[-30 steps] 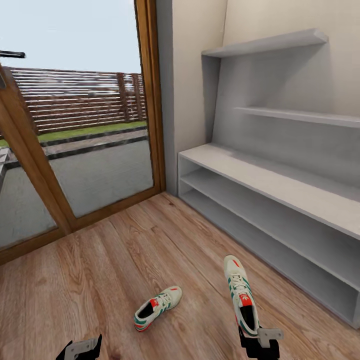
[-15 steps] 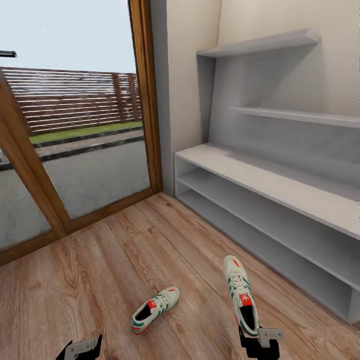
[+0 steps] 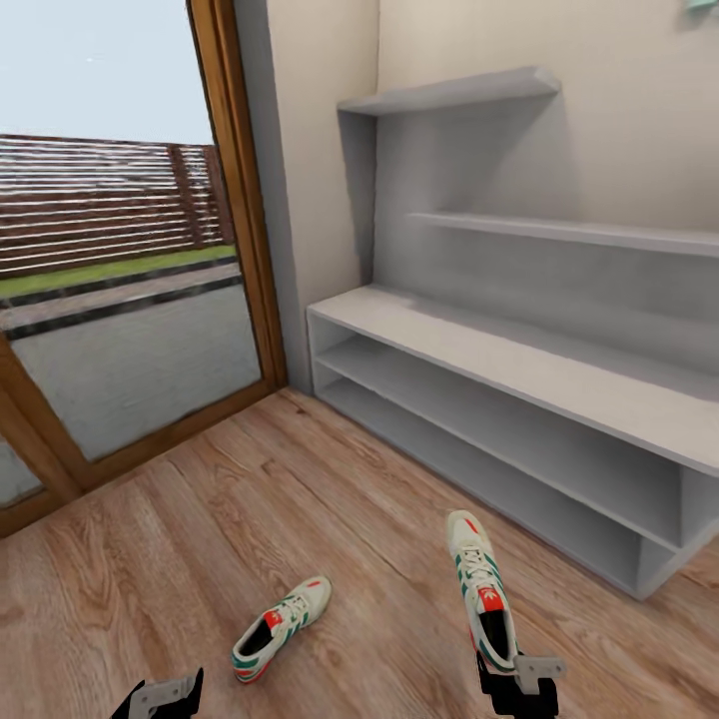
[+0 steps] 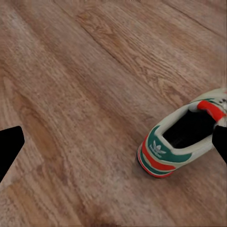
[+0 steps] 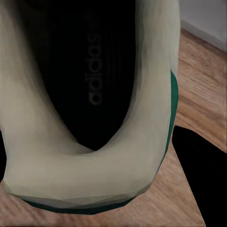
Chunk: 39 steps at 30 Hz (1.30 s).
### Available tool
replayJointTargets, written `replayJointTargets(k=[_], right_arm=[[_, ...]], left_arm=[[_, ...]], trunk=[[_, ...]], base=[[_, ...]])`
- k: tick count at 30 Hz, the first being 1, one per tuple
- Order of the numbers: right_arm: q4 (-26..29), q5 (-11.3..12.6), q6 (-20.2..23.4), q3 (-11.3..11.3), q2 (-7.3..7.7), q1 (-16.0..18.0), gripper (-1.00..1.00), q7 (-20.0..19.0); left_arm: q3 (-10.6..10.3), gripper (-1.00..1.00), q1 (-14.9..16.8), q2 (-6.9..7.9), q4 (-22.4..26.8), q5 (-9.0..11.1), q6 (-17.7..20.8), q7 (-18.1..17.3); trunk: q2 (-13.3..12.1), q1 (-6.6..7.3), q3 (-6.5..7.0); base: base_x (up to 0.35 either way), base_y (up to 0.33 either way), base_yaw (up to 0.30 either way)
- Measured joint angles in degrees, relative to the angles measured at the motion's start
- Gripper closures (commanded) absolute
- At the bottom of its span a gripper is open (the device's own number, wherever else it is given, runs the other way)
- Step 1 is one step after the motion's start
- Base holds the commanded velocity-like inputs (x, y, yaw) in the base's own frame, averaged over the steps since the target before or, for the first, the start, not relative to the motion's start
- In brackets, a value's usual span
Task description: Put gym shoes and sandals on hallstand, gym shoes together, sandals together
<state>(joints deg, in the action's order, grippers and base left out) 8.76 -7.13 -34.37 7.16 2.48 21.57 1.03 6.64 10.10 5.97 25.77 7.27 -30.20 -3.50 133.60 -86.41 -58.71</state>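
Observation:
One gym shoe (image 3: 481,589), white with green stripes, hangs above the corridor floor (image 3: 200,519) with its toe toward the hallstand (image 3: 519,369). My right gripper (image 3: 515,681) is shut on its heel. In the right wrist view the shoe's dark inside (image 5: 85,90) is very close, between the fingers (image 5: 198,179). The other gym shoe (image 3: 280,624) lies on the floor to the left. My left gripper (image 3: 160,696) is open and empty; in its wrist view that shoe (image 4: 184,142) lies beside one finger (image 4: 221,142). The sandals are out of view.
A glass door in a wooden frame (image 3: 235,200) stands left of the hallstand, with a wall corner between them. The hallstand's top board and two open shelf levels are bare. A small teal thing (image 3: 702,5) hangs on the wall at the top right.
The camera has turned to the right, so the door, hallstand and floor shoe have shifted left in the picture. Both grippers and the held shoe keep their places in view.

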Motion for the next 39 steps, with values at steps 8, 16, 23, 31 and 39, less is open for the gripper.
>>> replayJointTargets(k=[8,16,23,31,39], right_arm=[[0.00,0.01,0.00,0.01,0.00,0.00,1.00,0.00],[0.00,0.02,0.01,0.03,-0.01,0.01,1.00,0.03],[-0.01,0.00,0.00,0.01,-0.01,0.02,1.00,0.06],[-0.01,0.01,0.01,0.01,-0.01,0.02,1.00,0.08],[0.04,-0.10,0.00,-0.02,-0.04,0.02,1.00,0.04]], left_arm=[[0.00,-1.00,0.00,0.00,0.00,0.00,0.00,0.00],[0.02,-1.00,-0.01,0.00,0.03,-0.01,0.01,0.00],[0.01,-1.00,-0.02,0.00,0.02,0.00,-0.02,0.00],[0.02,-1.00,-0.02,0.06,0.04,-0.01,0.01,0.00],[-0.01,-1.00,0.00,0.13,0.15,-0.05,0.04,0.00]], trunk=[[0.00,0.00,0.00],[0.00,0.00,0.00],[0.00,0.00,0.00],[0.00,0.00,0.00],[0.00,0.00,0.00]], base=[[0.000,0.008,-0.300],[0.000,0.149,-0.254],[0.000,0.061,-0.038],[0.000,0.094,-0.001],[0.000,0.077,0.000]])
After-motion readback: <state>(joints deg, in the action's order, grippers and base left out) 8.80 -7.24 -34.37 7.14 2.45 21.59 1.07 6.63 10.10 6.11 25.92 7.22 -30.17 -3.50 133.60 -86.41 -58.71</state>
